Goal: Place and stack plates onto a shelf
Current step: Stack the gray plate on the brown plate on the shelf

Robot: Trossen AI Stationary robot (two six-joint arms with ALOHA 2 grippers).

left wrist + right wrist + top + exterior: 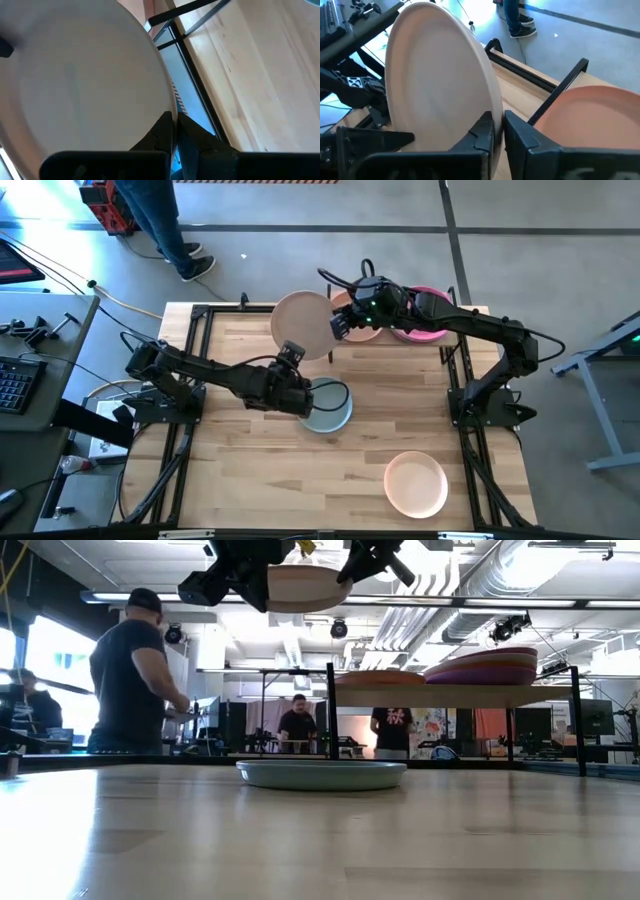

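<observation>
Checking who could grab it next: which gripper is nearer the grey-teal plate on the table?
Left. The left gripper is just behind the grey-teal plate, clamped on the raised cream plate. The right gripper grips that plate's opposite rim, farther back by the shelf.

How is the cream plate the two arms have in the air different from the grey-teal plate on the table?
The cream plate is up above the table, pinched at its rim by the left hand and the right hand; the grey-teal plate lies flat on the table, ungripped. The cream plate is pale and warm in colour, the grey-teal one cool and darker. Both are round with shallow rims and look similar in size.
</observation>
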